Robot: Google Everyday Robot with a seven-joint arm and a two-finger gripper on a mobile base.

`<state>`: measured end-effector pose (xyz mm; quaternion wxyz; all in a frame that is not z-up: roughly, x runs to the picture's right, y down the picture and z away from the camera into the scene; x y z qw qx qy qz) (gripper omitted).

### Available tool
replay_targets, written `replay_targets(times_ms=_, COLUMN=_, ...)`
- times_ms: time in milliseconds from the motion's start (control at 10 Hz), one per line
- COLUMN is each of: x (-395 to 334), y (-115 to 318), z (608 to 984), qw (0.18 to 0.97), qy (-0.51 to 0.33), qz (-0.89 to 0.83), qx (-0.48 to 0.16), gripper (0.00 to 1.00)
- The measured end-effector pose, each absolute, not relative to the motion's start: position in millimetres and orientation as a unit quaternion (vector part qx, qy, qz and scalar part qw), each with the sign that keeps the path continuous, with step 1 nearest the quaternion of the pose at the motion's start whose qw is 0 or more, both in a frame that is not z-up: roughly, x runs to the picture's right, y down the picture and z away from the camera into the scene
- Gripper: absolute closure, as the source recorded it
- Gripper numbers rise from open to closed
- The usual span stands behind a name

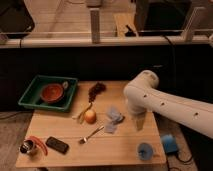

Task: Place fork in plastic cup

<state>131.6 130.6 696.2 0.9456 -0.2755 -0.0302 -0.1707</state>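
The slim silver fork point(91, 135) lies on the wooden table point(65, 131), front of centre, just below an apple. The small bright blue plastic cup point(145, 151) stands upright near the table's front right corner. My white arm reaches in from the right, and my gripper point(138, 123) hangs over the right part of the table. It is well to the right of the fork and above and behind the cup. It holds nothing that I can see.
An apple point(90, 116) and a banana peel point(82, 114) lie at centre. Pale blue wrappers point(115, 116) lie beside them. A green tray point(30, 95) with a red bowl point(52, 93) sits back left. A black phone point(57, 145) and a metal cup point(27, 147) sit front left.
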Motion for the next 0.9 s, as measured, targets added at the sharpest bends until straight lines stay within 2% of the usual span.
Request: replay_targets(times_ms=900, x=63, y=140, z=716, qw=0.926, qy=-0.069, qz=-0.249, qx=-0.274, gripper=0.2)
